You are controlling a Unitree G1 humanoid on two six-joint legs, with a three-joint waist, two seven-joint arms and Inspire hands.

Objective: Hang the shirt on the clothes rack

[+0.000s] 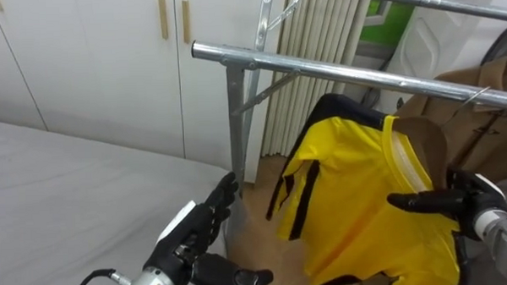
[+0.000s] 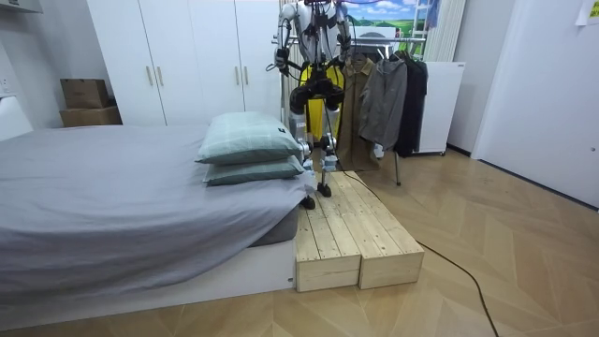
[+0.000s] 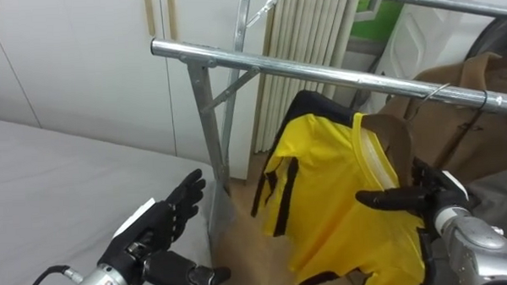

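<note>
A yellow shirt (image 1: 357, 190) with black trim hangs on a hanger whose hook (image 1: 480, 93) sits over the metal clothes rail (image 1: 335, 68). My right hand (image 1: 463, 201) is at the shirt's right side, just below the collar, open, with the thumb reaching left onto the cloth. My left hand (image 1: 197, 233) is low and to the left of the rail's upright post, open and holding nothing. In the room view I stand on a wooden platform (image 2: 351, 234) between the bed and the rack, facing the rail, with the yellow shirt (image 2: 308, 114) in front of me.
A brown coat (image 1: 477, 130) hangs behind the shirt on the same rail. The grey bed (image 1: 69, 191) lies to my left and white wardrobe doors (image 1: 107, 63) stand behind it. A second rail (image 1: 435, 5) and a cream curtain are further back. More clothes (image 2: 386, 94) hang along the rack.
</note>
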